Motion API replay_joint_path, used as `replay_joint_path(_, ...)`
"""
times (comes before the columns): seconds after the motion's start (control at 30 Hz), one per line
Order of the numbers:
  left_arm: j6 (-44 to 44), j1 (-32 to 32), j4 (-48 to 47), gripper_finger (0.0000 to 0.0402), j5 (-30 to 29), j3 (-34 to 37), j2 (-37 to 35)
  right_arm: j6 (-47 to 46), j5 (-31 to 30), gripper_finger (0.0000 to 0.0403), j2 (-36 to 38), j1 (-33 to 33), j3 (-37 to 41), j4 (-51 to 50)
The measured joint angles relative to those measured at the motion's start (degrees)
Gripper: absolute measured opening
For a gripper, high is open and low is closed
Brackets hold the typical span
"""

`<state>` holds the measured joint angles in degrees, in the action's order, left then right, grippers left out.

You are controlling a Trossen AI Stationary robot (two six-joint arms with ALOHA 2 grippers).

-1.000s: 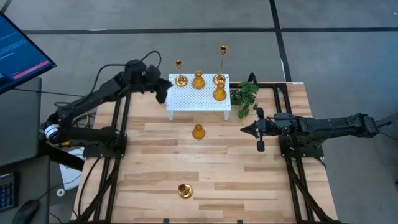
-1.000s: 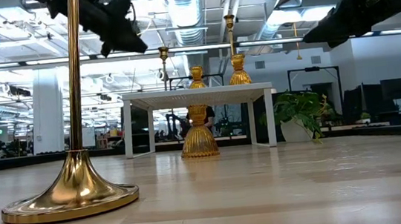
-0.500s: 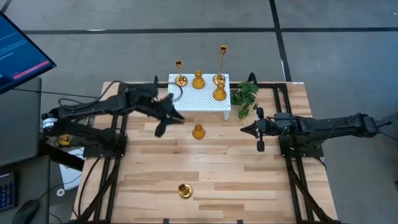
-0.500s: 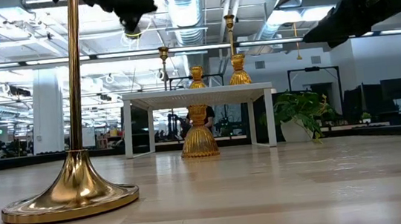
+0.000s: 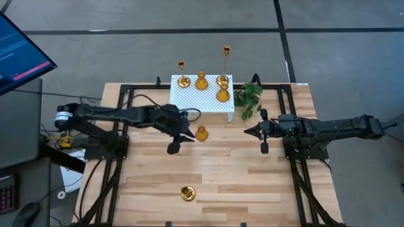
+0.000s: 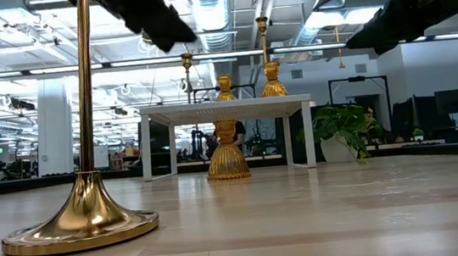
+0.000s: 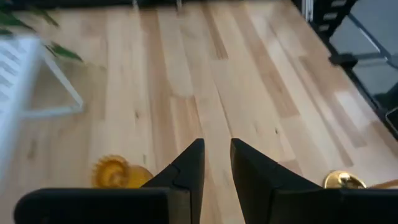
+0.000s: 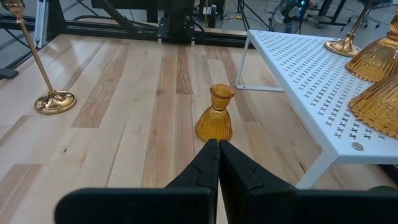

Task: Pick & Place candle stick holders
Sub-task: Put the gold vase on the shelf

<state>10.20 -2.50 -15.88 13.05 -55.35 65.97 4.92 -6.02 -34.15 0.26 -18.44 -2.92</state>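
A squat gold candle stick holder (image 5: 201,133) stands on its round base on the table, just near of the white perforated stand (image 5: 189,101). It also shows in the left wrist view (image 7: 115,172) and the right wrist view (image 8: 215,115). My left gripper (image 5: 182,140) is open and empty just left of it, above the table. A tall thin-stemmed holder (image 5: 186,193) stands near the front edge. Several gold holders (image 5: 201,81) stand on the stand. My right gripper (image 5: 262,133) is shut and empty at the table's right.
A green plant sprig (image 5: 248,98) sits right of the stand, close to my right gripper. The tall holder's stem (image 6: 86,83) rises high near the front edge. Bare wooden table (image 5: 240,176) lies between the stand and the front edge.
My left gripper has swung from the stand's far left corner toward the table's near edge and right. It now sits just left of the squat holder on the table. The holders have not moved.
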Motion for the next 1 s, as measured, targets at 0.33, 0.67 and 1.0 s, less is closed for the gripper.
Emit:
replay_joint_path(0.33, 0.0, 1.1, 0.2, 0.0076, -11.9, 0.0, 7.9, 0.0, 0.0, 0.0, 0.0, 0.0, 0.0, -0.1)
replay_joint_path(0.67, 1.4, 1.5, 4.3, 0.0076, -16.0, 0.0, 12.0, 0.0, 0.0, 0.0, 0.0, 0.0, 0.0, -0.1)
replay_joint_path(1.0, 2.9, 4.1, 2.5, 0.0076, -18.6, -0.1, 11.1, 0.0, 0.0, 0.0, 0.0, 0.0, 0.0, -0.1)
